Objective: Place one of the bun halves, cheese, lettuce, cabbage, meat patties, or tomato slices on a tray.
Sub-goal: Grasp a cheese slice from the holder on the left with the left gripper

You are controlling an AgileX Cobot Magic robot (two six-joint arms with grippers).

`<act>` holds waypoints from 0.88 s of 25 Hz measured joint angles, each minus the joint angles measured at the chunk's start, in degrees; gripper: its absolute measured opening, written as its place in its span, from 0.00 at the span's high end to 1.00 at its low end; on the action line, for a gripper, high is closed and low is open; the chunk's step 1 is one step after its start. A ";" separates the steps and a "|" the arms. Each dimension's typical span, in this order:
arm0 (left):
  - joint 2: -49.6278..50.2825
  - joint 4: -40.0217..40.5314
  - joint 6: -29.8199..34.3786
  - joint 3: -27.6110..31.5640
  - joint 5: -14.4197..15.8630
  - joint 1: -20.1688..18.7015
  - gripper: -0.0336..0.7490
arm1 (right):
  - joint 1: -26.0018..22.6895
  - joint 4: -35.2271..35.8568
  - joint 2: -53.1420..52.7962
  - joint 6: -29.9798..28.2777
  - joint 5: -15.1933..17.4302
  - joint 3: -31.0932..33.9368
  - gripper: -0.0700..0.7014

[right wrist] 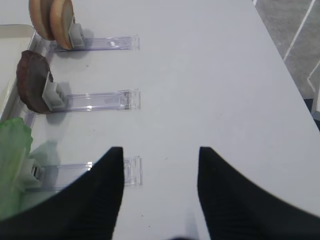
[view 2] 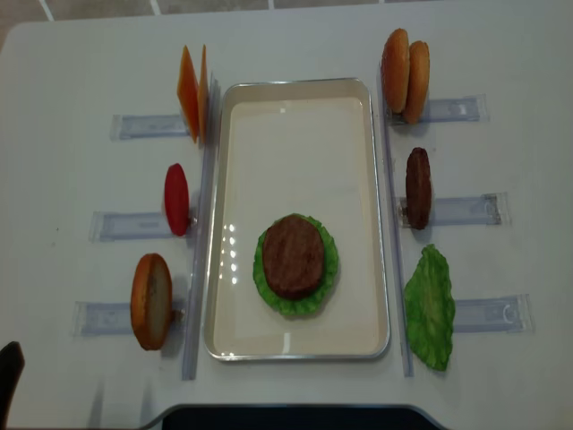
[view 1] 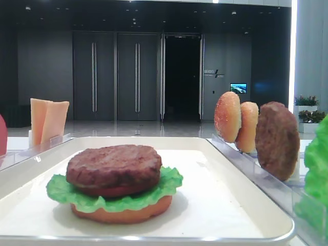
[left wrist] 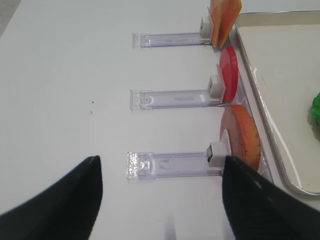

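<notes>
On the white tray (view 2: 295,152) lies a stack: a meat patty (view 2: 292,255) on lettuce (view 2: 329,269), with a red layer and a bun half (view 1: 123,214) beneath. Left of the tray stand two cheese slices (view 2: 190,90), a tomato slice (view 2: 176,199) and a bun half (view 2: 150,300). To its right stand two bun halves (view 2: 405,63), a patty (view 2: 418,188) and a lettuce leaf (view 2: 430,307). My left gripper (left wrist: 161,160) hangs open and empty over the table, left of the bun half (left wrist: 245,137). My right gripper (right wrist: 160,150) is open and empty, right of the lettuce (right wrist: 12,160).
Clear plastic racks (view 2: 121,125) hold each standing item on both sides of the tray. One rack (left wrist: 170,165) lies between my left fingers, and another rack's end (right wrist: 132,172) lies by my right gripper's left finger. The table edge (right wrist: 287,60) runs along the right.
</notes>
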 joint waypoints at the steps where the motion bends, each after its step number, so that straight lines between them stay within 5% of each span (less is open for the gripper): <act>1: 0.00 0.00 0.00 0.00 0.00 0.00 0.22 | 0.00 0.00 0.00 0.00 0.00 0.00 0.45; 22: 5.66 0.00 -0.19 -0.84 1.58 0.00 0.22 | 0.00 0.00 0.00 0.00 0.00 0.00 0.45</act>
